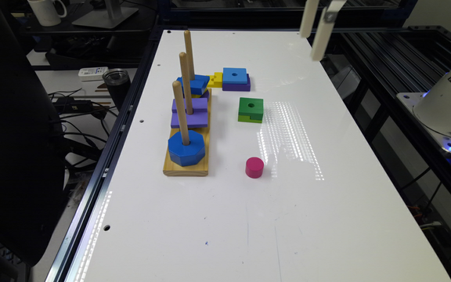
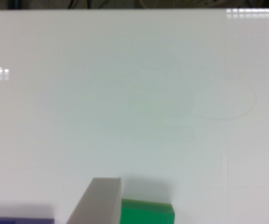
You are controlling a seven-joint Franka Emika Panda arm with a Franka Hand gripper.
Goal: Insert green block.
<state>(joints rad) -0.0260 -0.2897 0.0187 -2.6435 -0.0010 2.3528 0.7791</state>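
In the exterior view the green block (image 1: 251,110) lies flat on the white counter (image 1: 217,219), dark green layer up, round hole showing, lime layer and notched seam along its near side. It sits apart from the wooden peg base (image 1: 186,166), toward the exterior view's right of it. The base carries three upright pegs: a blue octagonal block (image 1: 186,148) on the nearest, a purple block (image 1: 190,112) on the middle one, a blue block (image 1: 192,84) on the farthest. Beyond the green block rests a blue-over-purple block (image 1: 236,79), with a yellow piece (image 1: 215,79) just beside it. A pink cylinder (image 1: 254,167) stands nearer the camera. The jaws (image 1: 314,29) hang high above the far right part of the counter, well apart from every block — holding nothing.

In the wrist view two pale fingers (image 2: 98,200) stand wide apart with bare counter between them, so the jaws are open and empty. An edge of the green block (image 2: 147,212) shows beside one finger, and a sliver of the purple-sided block (image 2: 20,220) lies further along.
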